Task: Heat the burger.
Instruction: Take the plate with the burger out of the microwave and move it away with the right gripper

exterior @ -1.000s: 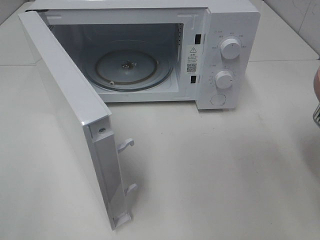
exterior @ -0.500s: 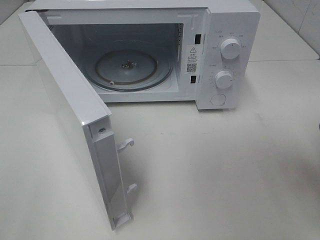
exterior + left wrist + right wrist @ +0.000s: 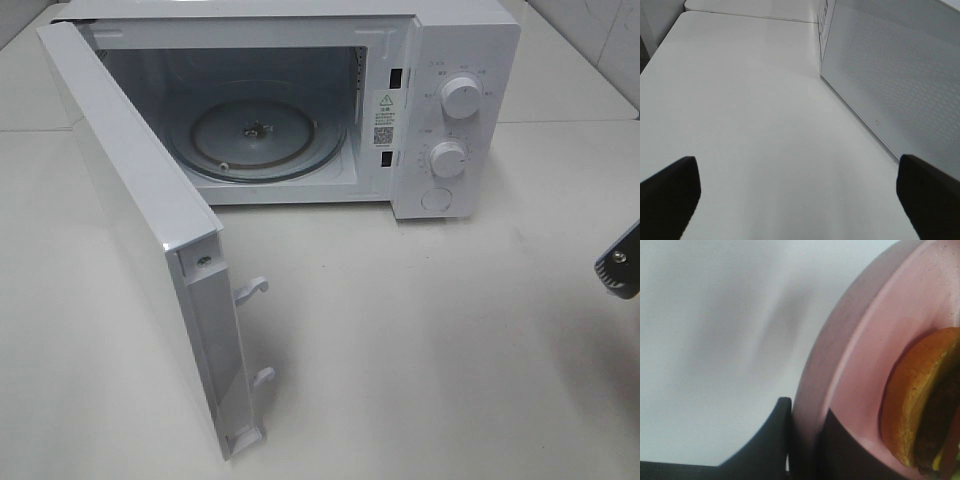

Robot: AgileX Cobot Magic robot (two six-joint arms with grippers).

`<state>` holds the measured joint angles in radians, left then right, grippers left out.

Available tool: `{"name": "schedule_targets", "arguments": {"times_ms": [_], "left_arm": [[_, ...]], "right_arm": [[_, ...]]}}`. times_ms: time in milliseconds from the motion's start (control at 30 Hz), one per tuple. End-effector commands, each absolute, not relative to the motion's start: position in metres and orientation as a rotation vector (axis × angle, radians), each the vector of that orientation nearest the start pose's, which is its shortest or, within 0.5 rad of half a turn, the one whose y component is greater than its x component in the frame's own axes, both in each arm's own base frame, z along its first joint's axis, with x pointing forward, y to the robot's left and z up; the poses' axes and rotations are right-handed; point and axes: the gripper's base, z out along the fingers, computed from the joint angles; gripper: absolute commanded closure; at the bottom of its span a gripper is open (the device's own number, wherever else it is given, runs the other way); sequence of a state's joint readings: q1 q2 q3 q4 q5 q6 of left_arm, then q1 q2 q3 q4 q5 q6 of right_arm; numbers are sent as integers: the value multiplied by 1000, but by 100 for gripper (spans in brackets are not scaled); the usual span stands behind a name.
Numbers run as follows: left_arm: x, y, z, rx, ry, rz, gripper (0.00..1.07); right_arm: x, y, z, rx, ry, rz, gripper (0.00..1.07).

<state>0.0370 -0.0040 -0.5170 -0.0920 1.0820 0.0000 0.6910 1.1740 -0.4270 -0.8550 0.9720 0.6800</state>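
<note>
Burger (image 3: 920,405) on pink plate (image 3: 865,355) (rim gripped); microwave (image 3: 300,110) open

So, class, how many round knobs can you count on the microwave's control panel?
2. The upper knob sits near the top of the panel, the lower knob below it. A flat round button lies underneath; none look hidden.

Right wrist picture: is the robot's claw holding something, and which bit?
Yes. The right gripper pinches the rim of the round pink plate carrying the golden-brown-bunned burger. It grips the plate's edge, not the burger.
</note>
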Motion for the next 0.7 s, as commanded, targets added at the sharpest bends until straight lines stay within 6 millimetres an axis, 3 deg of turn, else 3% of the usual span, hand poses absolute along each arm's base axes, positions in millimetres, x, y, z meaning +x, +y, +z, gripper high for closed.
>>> {"name": "schedule_targets", "arguments": {"times_ms": [33,400,700], "left_arm": [[-11,-8,281,-33,2010,-82,6],[-11,-8,281,-33,2010,-82,6],[-11,-8,281,-33,2010,-82,6]], "right_arm": [[158,49,190,-692,2504,-878,107],[176,48,164,-564,2613,-903,105],[204,63,140,-554,2692,-860,105]]}}
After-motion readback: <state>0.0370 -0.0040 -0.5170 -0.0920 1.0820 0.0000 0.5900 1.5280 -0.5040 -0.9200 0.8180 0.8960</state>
